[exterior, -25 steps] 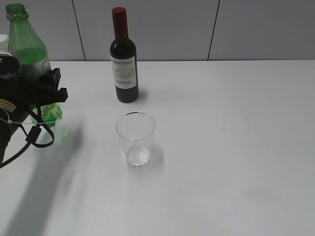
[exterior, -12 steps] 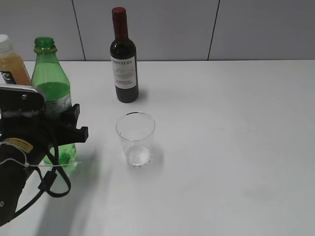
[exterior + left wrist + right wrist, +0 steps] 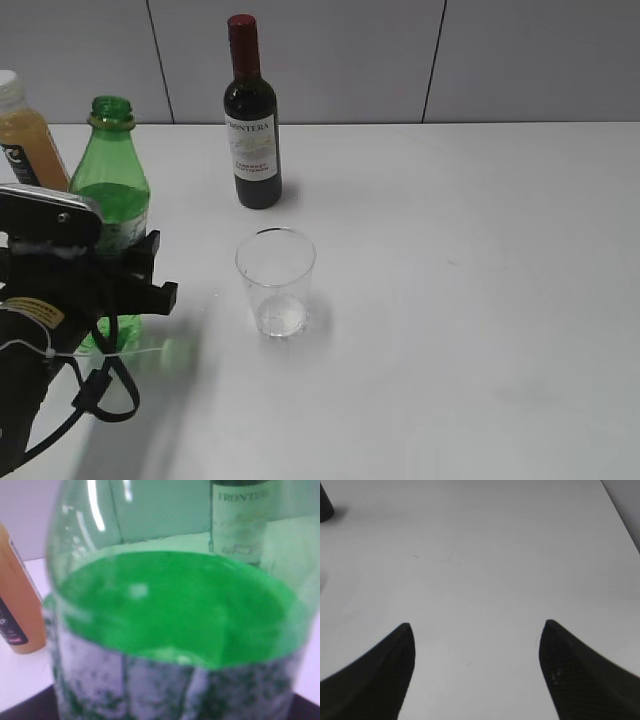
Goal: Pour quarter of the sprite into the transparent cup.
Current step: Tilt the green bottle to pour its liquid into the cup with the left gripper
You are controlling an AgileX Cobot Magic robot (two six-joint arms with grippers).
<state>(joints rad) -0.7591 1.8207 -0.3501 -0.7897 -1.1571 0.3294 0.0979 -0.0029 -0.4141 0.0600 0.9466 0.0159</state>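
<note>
The sprite (image 3: pixel 112 185) is a green bottle with no cap, upright at the left of the exterior view, left of the transparent cup (image 3: pixel 276 283). My left gripper (image 3: pixel 112 278) is shut round its labelled lower body. In the left wrist view the sprite (image 3: pixel 175 605) fills the picture and hides the fingers; its liquid level sits just above the label. The cup stands upright in the middle of the table, empty. My right gripper (image 3: pixel 476 630) is open and empty over bare table, and is out of the exterior view.
A dark wine bottle (image 3: pixel 252 120) with a red cap stands behind the cup; it also shows in the left wrist view (image 3: pixel 240 520). An orange juice bottle (image 3: pixel 25 130) with a white cap stands at the far left behind the sprite. The white table (image 3: pixel 470 300) stretches to the right.
My left gripper has carried the sprite from the far left edge rightward and forward, closer to the cup. The juice bottle behind it has come into view. The cup has not moved.
</note>
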